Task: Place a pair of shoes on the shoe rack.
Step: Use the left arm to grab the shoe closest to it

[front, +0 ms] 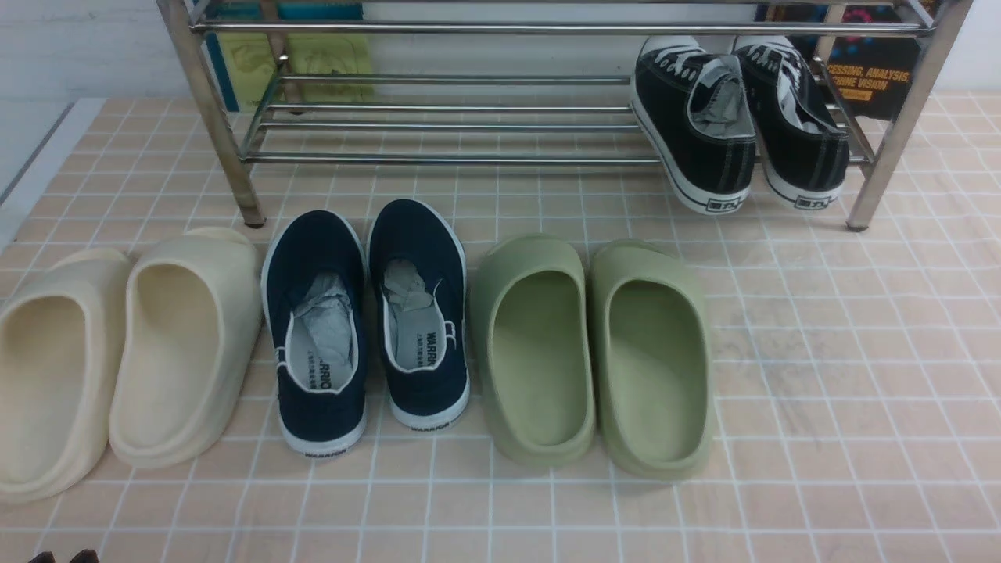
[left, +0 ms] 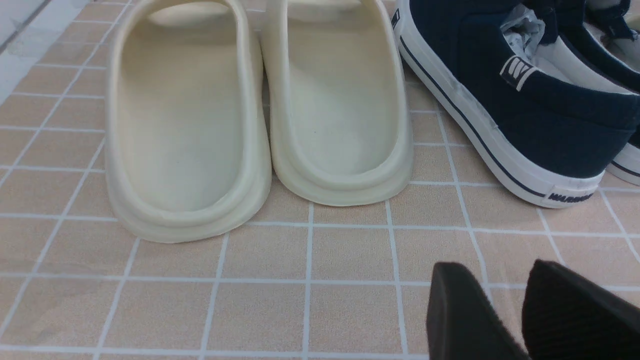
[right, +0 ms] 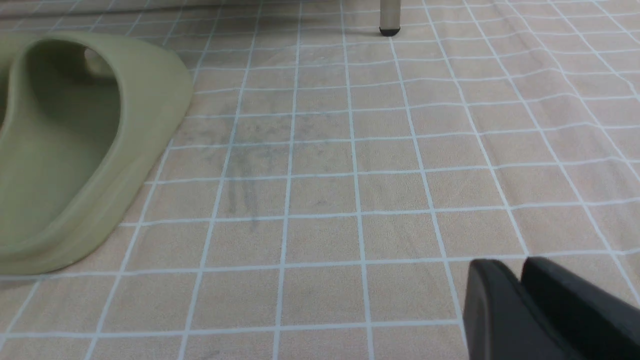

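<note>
The pair of shoes, two navy slip-ons with white soles and grey paper stuffing, stands side by side on the tiled cloth: one shoe [front: 317, 328] on the left, its mate [front: 422, 313] on the right, heels toward me. Behind them stands the chrome shoe rack [front: 469, 159]. The left wrist view shows the nearer navy shoe [left: 500, 100] ahead of my left gripper [left: 495, 270], which is open, empty and low near the cloth. Only its tips [front: 62, 557] peek into the front view. My right gripper [right: 510, 265] is slightly open and empty above bare cloth, with a rack leg [right: 389, 17] far ahead.
Cream clogs [front: 117, 352] sit left of the navy shoes and green clogs [front: 594, 352] sit right of them. Black lace-up sneakers [front: 735, 125] occupy the right end of the rack's lower shelf. A green clog [right: 75, 150] lies off to one side of my right gripper.
</note>
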### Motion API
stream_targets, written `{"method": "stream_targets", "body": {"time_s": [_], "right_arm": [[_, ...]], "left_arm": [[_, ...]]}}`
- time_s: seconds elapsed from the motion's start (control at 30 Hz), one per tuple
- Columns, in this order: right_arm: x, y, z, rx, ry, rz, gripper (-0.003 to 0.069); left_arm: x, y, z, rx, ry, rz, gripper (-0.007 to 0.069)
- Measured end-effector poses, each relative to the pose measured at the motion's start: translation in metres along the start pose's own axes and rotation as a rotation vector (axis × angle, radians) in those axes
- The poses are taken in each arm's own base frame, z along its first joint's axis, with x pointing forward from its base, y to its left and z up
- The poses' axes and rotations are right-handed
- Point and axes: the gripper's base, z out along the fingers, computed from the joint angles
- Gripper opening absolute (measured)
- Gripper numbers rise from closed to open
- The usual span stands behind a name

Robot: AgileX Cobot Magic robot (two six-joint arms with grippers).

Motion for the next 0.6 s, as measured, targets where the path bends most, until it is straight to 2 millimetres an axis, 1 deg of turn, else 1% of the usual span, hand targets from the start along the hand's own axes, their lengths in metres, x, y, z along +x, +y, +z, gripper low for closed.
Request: {"method": "stream_targets", "body": {"time_s": [0.6], "right_arm": [[0.0000, 0.0000, 0.0000, 0.000, 0.000, 0.002, 0.0139]], "left_arm": [[0.0000, 0.0000, 0.0000, 0.000, 0.000, 0.000, 0.0240]]}}
